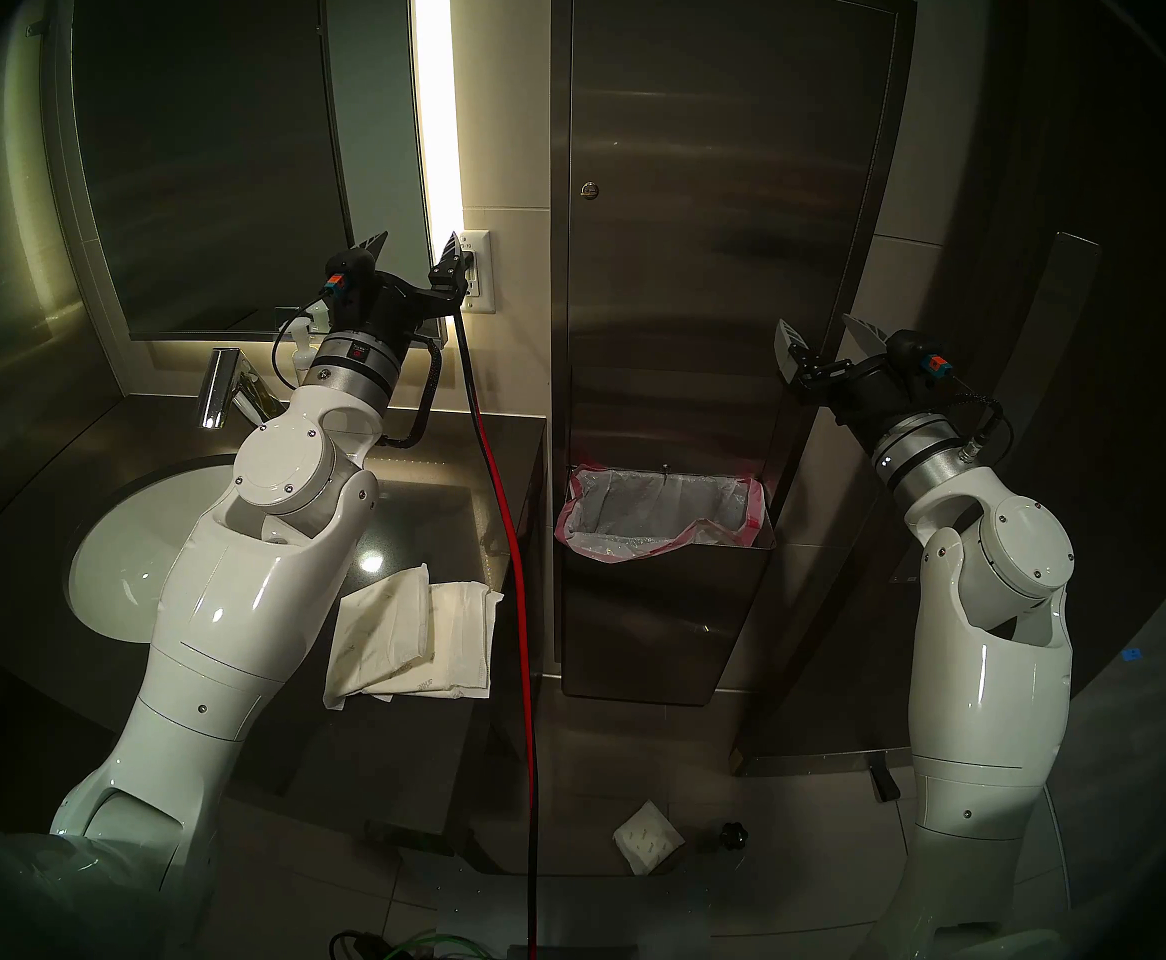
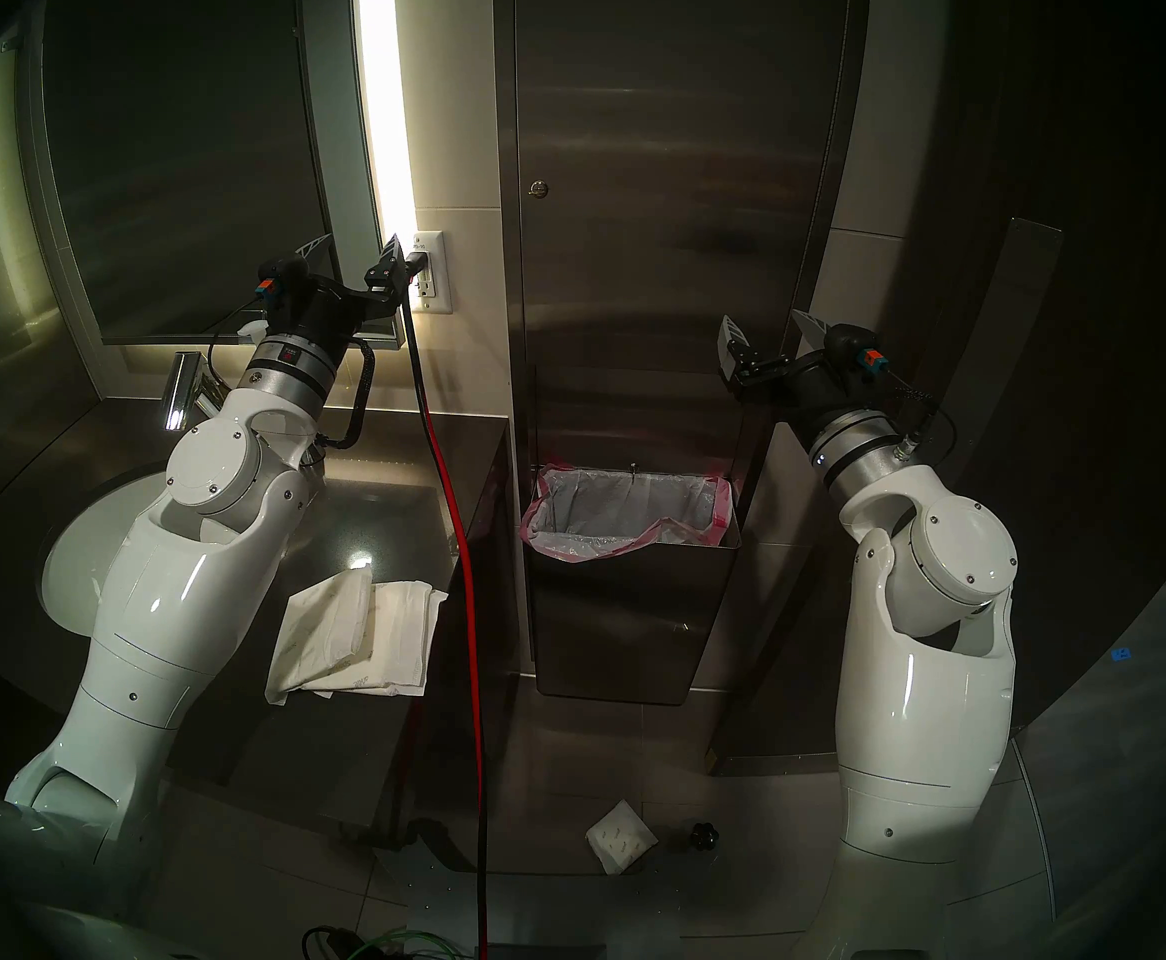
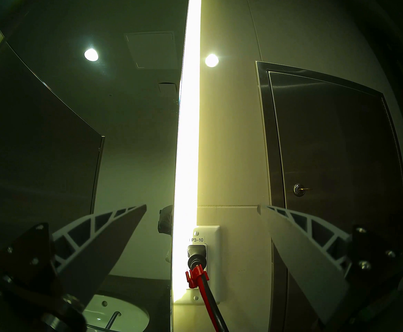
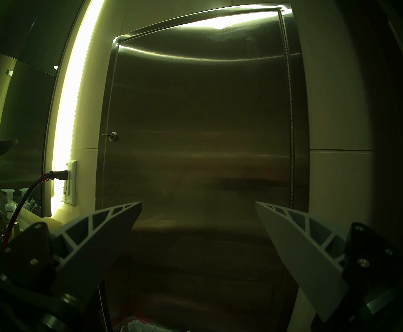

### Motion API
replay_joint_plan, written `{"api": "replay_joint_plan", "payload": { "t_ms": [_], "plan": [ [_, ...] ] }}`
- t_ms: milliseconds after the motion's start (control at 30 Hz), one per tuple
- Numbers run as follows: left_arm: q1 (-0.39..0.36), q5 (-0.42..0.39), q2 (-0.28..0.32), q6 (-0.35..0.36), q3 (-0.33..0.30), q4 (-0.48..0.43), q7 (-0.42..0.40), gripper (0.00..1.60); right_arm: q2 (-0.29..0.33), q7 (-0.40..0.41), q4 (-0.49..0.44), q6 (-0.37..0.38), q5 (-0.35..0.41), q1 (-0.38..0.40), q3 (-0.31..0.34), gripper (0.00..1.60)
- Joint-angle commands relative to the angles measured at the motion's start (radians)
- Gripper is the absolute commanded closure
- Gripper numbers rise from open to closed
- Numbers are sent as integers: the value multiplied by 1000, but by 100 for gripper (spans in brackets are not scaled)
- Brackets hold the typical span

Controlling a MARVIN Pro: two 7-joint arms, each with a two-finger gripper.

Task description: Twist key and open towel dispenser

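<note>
Steel dispenser (image 1: 719,245) is on the wall between the two arms, its long door flush in the frame and, as far as I can judge, shut. The lock (image 1: 590,190) sits at the door's left edge, about mid-height, and the key (image 3: 306,188) is already in it, its brass head jutting out from the cylinder. No twisting appears to have begun; I judge the task to be at its very start, with grip, turn and door pull all left to do.

Left gripper (image 1: 414,255) is raised in front of the outlet (image 1: 480,273) and the light strip, jaws wide apart and empty, well apart from the lock. Right gripper (image 1: 826,345) is raised before the dispenser's lower right part, above the bin (image 1: 663,591), jaws likewise wide apart and empty, also well apart from the lock.

Hard to make out: the key is a mere glint in the head views, and only the wrist views show it clearly. Its head's orientation cannot be settled at this size. Whether the latch is engaged is hidden. Dim lighting darkens the door's lower half.
</note>
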Motion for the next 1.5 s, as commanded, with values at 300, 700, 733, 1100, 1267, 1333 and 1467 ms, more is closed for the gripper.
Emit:
{"api": "replay_joint_plan", "payload": {
  "t_ms": [300, 700, 733, 1100, 1267, 1333, 1467],
  "plan": [
    [-14, 1, 1, -1, -2, -9, 5, 0, 35, 28, 53, -104, -90, 120, -153, 0],
    [-14, 0, 3, -2, -1, -9, 5, 0, 75, -3, 134, -162, -211, 244, -269, 0],
    [-14, 0, 3, -2, -1, -9, 5, 0, 83, -4, 139, -170, -232, 256, -281, 0],
    [-14, 0, 4, -2, -1, -9, 5, 0, 134, -10, 193, -252, -428, 354, -383, 0],
    [-14, 0, 4, -2, -1, -9, 5, 0, 148, -11, 222, -286, -520, 405, -416, 0],
    [-14, -1, 4, -2, -1, -9, 5, 0, 159, -7, 232, -297, -562, 429, -429, 0],
    [-13, -1, 4, -2, -1, -9, 5, 0, 178, 0, 261, -323, -643, 473, -449, 0]
  ]
}}
